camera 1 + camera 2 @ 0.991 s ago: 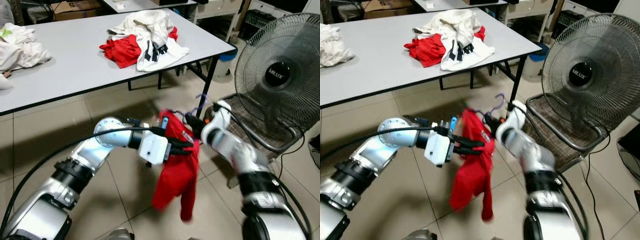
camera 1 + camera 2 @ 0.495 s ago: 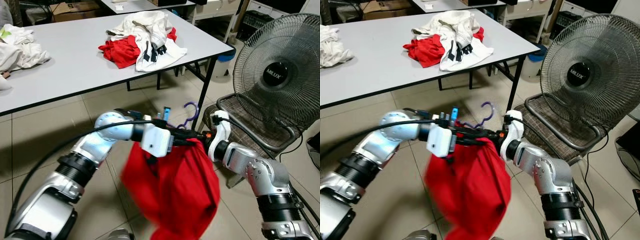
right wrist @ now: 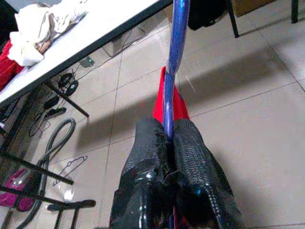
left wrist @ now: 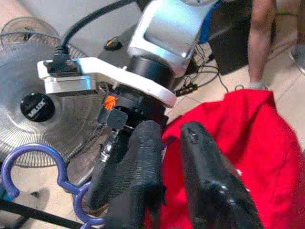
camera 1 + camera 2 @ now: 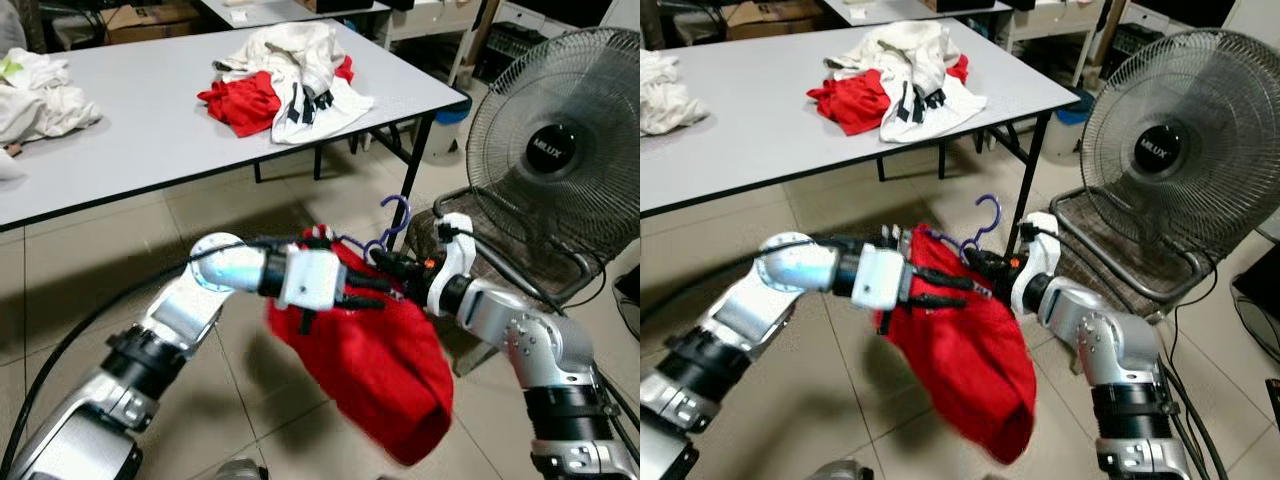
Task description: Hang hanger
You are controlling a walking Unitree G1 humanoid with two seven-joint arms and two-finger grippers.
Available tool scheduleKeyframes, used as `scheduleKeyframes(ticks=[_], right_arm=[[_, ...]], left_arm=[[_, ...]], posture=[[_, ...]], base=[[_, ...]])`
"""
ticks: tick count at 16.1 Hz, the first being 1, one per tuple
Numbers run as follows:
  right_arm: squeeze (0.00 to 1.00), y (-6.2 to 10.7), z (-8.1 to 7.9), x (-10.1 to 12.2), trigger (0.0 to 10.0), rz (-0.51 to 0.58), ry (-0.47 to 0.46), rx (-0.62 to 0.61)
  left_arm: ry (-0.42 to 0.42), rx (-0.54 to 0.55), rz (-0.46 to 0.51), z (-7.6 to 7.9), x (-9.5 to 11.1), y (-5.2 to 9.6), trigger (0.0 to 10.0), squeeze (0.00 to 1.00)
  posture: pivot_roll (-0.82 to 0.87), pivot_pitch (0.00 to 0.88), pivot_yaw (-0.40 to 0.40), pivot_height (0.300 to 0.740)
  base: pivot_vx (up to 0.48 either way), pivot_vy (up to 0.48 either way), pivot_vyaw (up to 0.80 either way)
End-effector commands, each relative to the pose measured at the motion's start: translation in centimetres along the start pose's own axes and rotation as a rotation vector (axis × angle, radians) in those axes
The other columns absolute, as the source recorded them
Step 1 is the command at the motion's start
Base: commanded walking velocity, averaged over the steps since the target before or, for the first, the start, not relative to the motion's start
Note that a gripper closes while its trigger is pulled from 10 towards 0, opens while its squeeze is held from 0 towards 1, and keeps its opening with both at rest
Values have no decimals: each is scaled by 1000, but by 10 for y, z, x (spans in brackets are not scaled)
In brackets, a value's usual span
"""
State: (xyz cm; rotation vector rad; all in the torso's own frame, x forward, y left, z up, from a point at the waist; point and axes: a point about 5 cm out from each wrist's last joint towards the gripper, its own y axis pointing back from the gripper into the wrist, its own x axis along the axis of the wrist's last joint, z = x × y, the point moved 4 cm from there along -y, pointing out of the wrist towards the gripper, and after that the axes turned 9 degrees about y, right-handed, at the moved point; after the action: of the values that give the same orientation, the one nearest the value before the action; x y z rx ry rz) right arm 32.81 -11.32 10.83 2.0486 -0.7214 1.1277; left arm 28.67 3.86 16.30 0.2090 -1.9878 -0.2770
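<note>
Right wrist view is showing the right gripper (image 3: 167,138) clenching its two black fingers on the thin purple plastic hanger (image 3: 172,62), whose rod is running straight out between the pads. From the head views, the hanger's hook (image 5: 394,222) is standing up above both wrists, and a red cloth garment (image 5: 385,365) is draping from it, sagging down toward the floor. The left gripper (image 5: 377,290) is reaching in from the other side, its fingers (image 4: 143,162) lying against the red fabric just beside the right wrist; whether they are gripping it cannot be told. Both arms are meeting in mid-air over the beige tiled floor (image 5: 250,225), near the corner leg of a grey folding table (image 5: 150,110) carrying a heap of red and white clothes (image 5: 285,75). A black pedestal fan (image 5: 560,150) is standing close on the robot's right, above a wire-framed chair (image 5: 500,250), narrowing the room there.
</note>
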Motion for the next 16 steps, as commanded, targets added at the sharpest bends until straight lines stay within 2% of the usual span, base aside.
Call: scheduleKeyframes(ticks=[1, 3, 4, 5, 6, 7, 8, 9, 10, 11, 12, 13, 14, 16], right_arm=[[0, 1, 0, 13, 10000, 35, 28, 5], [0, -1, 0, 15, 10000, 36, 43, 8], [0, -1, 3, 16, 10000, 29, 90, -14], [0, 1, 11, 18, 10000, 16, 197, -76], [0, 5, 17, 26, 10000, 47, 313, -123], [0, 8, 17, 28, 10000, 60, 343, -119], [0, 16, 14, 30, 10000, 72, 377, -75], [0, 25, 9, 32, 10000, 88, 382, 0], [0, 38, 3, 35, 10000, 118, 397, 89], [0, 63, -7, 34, 10000, 121, 430, 261], [0, 81, -12, 32, 10000, 107, 448, 379], [0, 93, -13, 31, 10000, 88, 465, 453], [0, 112, -12, 33, 10000, 44, 457, 556], [0, 120, -11, 40, 10000, 55, 426, 593]], left_arm=[[-2, -2, 8, -2, 4, 2, 10000, 1000], [5, -11, -10, -3, 3, 3, 10000, 1000], [18, 42, -14, -9, 2, 4, 10000, 1000], [71, 128, -36, -19, -3, 9, 10000, 1000], [181, 277, -84, -33, -18, 22, 10000, 1000], [217, 346, -106, -37, -26, 29, 10000, 1000], [280, 454, -149, -41, -41, 44, 10000, 796], [332, 562, -186, -43, -53, 61, 10000, 424], [408, 672, -179, -44, -61, 81, 10000, 278], [506, 776, -111, -41, -60, 109, 10000, 0], [549, 808, -19, -42, -48, 123, 10000, 0], [587, 836, 51, -47, -40, 131, 10000, 0], [615, 840, 129, -51, -29, 135, 10000, 0], [613, 818, 163, -50, -23, 133, 10000, 0]], posture=[[18, 0, -70, 740], [12, 0, -65, 740], [7, 0, -58, 740], [3, 0, -52, 740], [3, 0, -52, 740], [-2, 0, -39, 740], [-6, 0, -33, 740], [-9, 0, -27, 740], [-10, 0, -22, 740], [-17, 0, -15, 740], [-16, 0, -18, 740], [-16, 0, -21, 740], [-14, 0, -25, 740], [-13, 0, -27, 740]], base=[[0, 0, 0], [0, 0, 0], [0, 0, 0], [0, 0, 0], [0, 0, 0], [0, 0, 0], [0, 0, 0], [0, 0, 0], [0, 0, 0], [0, 0, 0], [0, 0, 0], [0, 0, 0], [0, 0, 0], [0, 0, 0]])
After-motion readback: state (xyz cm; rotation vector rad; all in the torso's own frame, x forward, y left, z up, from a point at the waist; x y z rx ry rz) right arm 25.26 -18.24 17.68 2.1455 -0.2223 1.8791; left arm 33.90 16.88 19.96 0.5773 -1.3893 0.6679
